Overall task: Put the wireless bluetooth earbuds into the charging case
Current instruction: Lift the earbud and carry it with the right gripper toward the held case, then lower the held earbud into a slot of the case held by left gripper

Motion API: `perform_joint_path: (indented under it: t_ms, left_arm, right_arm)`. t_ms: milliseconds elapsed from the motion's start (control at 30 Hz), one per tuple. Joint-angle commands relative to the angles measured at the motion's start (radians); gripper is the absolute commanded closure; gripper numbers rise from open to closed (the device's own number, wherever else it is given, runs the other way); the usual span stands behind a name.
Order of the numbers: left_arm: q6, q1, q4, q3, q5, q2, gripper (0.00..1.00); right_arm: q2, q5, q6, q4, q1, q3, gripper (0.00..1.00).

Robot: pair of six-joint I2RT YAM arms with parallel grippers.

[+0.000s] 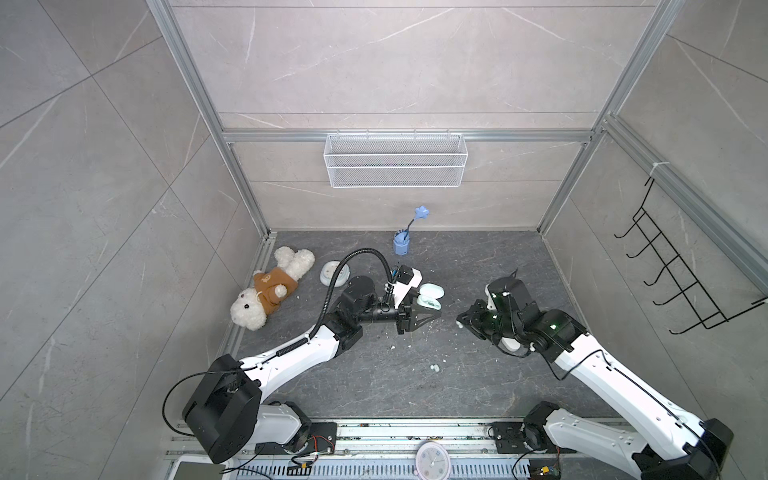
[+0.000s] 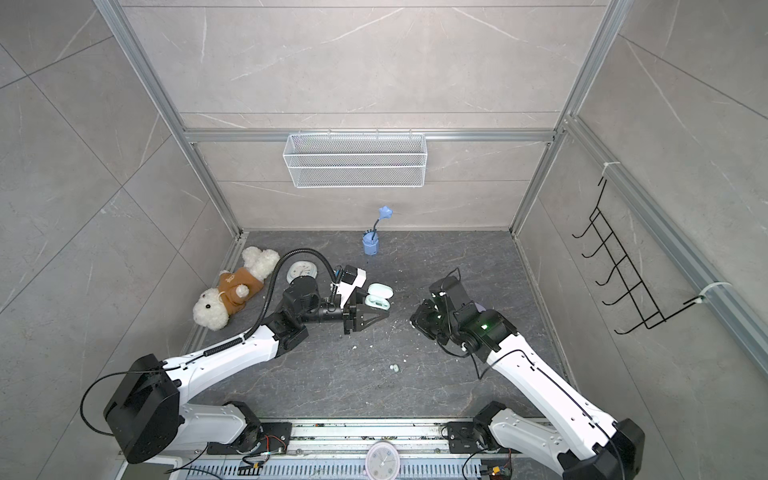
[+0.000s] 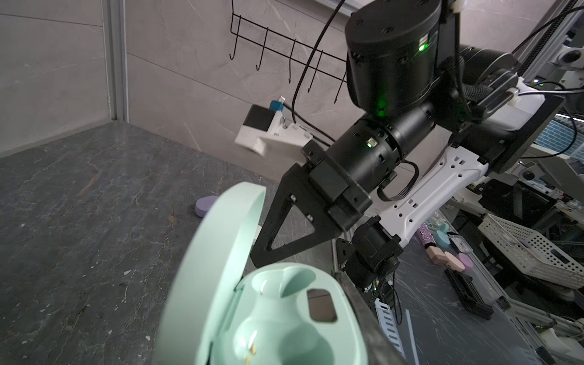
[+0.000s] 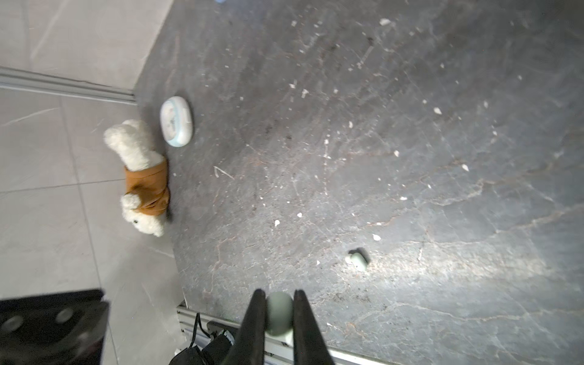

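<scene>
- Left gripper point(image 1: 433, 308): jaws drawn in tight on the mint-green glossy plastic charging case point(image 3: 284, 319), which it grips by the base.
- The case lid stands hinged open. Two moulded wells with gold contact pins face the left wrist camera (a dark rectangular window sits beside them).
- Right gripper point(image 4: 278, 292): narrow, with its black fingers point(image 4: 257, 316) pinching one mint-green glossy two-lobed earbud point(image 4: 279, 313) between them.
- In both top views the right gripper's tip is near the case on its open side and not touching it.
- A second mint-green earbud point(image 1: 435, 368) lies loose on the dark marbled stone tabletop point(image 1: 374, 390). It is between the two arms, on the robot-base side, well apart from the case.
- White specks and crumbs are scattered over the tabletop around it.
- A lavender pebble-shaped plastic object point(image 3: 205, 205) rests on the tabletop beyond the case lid (what it is cannot be told).
- Along the left wall lie a white plush dog in a brown jacket point(image 1: 270, 291) and, just beside it, a round white clock with a pale blue rim point(image 4: 176, 125).
- At the back wall a blue cup holding a blue star-topped stick point(image 1: 401, 245) stands upright.
- A white wire mesh basket point(image 1: 395, 162) hangs on the back wall, and a black wire hook rack point(image 1: 681, 270) on the right wall.
</scene>
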Motion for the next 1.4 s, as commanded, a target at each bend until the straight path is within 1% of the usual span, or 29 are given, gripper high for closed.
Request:
perform_joint_path:
  t_ms: [0, 167, 400, 600, 833, 967, 1133, 1367]
  left_arm:
    - [-0.003, 0.006, 0.083, 0.069, 0.076, 0.019, 1.0]
    - [-0.01, 0.011, 0.1, 0.111, 0.108, 0.057, 1.0]
    - [-0.027, 0.014, 0.144, 0.135, 0.152, 0.089, 1.0]
    - [-0.034, 0.013, 0.142, 0.158, 0.21, 0.108, 1.0]
    - [-0.079, 0.009, 0.139, 0.194, 0.299, 0.114, 1.0]
    - [-0.084, -0.006, 0.119, 0.209, 0.335, 0.112, 1.0]
    - [-0.096, -0.015, 0.133, 0.218, 0.337, 0.114, 1.0]
    - [-0.156, -0.029, 0.236, 0.213, 0.328, 0.128, 1.0]
  right_arm:
    - [-0.034, -0.005, -0.107, -0.047, -0.003, 0.076, 0.87]
    - [-0.066, -0.028, -0.167, -0.066, -0.001, 0.155, 0.87]
    - [-0.102, -0.068, -0.201, -0.045, -0.001, 0.216, 0.87]
    - [-0.104, -0.152, -0.29, -0.016, -0.001, 0.248, 0.87]
    - [-0.095, -0.274, -0.391, -0.001, -0.002, 0.293, 0.87]
    - [-0.092, -0.338, -0.402, 0.035, -0.001, 0.309, 0.87]
    - [-0.087, -0.402, -0.398, 0.081, -0.002, 0.297, 0.87]
    - [-0.078, -0.409, -0.391, 0.087, -0.003, 0.287, 0.87]
